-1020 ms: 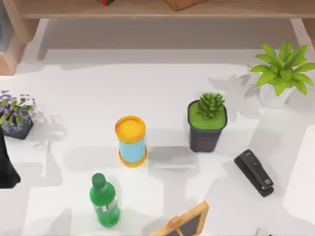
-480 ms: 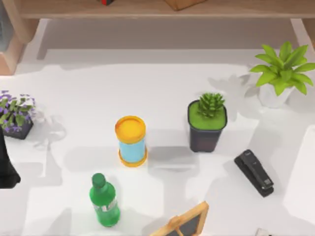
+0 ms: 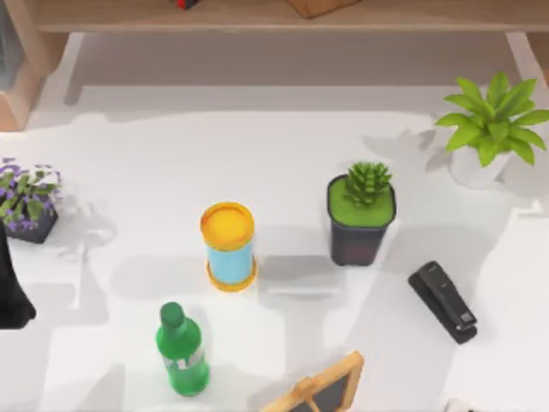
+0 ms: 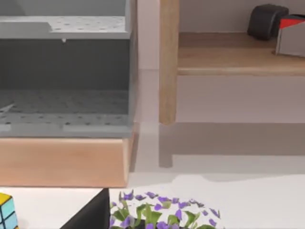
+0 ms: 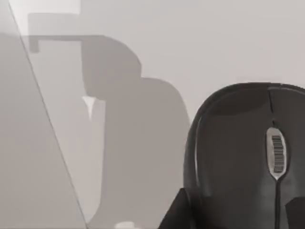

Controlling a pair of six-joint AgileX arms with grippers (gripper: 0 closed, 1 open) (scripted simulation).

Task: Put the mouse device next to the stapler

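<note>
The stapler (image 3: pixel 442 300) is black and elongated and lies flat on the white table at the right, just in front of the dark plant pot (image 3: pixel 359 230). The black mouse (image 5: pixel 248 157) with its grey scroll wheel sits on the table right under the right wrist camera. The dark fingers (image 5: pixel 177 212) of my right gripper (image 5: pixel 238 214) stand spread wide on either side of the mouse's near end. I cannot tell whether they touch it. My left gripper (image 3: pixel 12 292) is parked at the table's left edge.
A yellow-lidded blue can (image 3: pixel 228 245), a green bottle (image 3: pixel 181 348) and a small framed chalkboard (image 3: pixel 322 388) stand centre and front. A purple-flower pot (image 3: pixel 27 206) is at the left, a leafy white-pot plant (image 3: pixel 489 129) at the back right. A wooden shelf (image 3: pixel 257 13) runs along the back.
The arm's shadow on the table at the right has drawn back, leaving a larger lit patch beside the stapler. The stapler and the other objects have not moved.
</note>
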